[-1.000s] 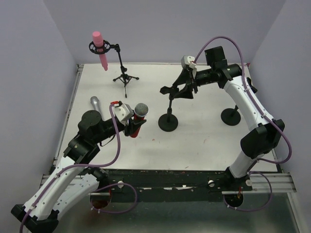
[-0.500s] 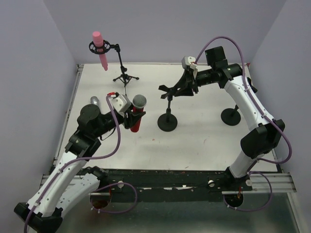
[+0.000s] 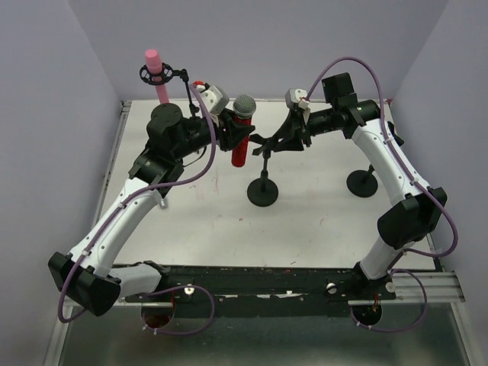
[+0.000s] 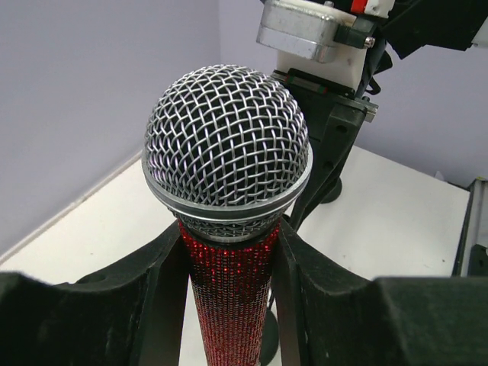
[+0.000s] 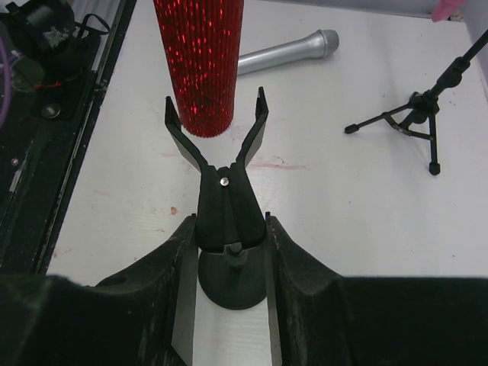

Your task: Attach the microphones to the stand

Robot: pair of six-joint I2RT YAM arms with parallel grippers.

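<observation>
Red mic [image 3: 240, 145] is gripped upright in your left jaws, beside the stand clip [image 5: 223, 191] your right jaws hold.

the left gripper [image 3: 231, 138] has swung from the near-left of the table [image 3: 320, 221] up and across to its middle, carrying the red microphone [image 3: 240, 143]. the microphone now hangs upright, mesh head up, just beside the stand's forked clip [image 5: 221, 164].

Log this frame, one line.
left gripper: shut on red microphone | right gripper: shut on stand clip | microphone tail at clip mouth, unseated
</observation>
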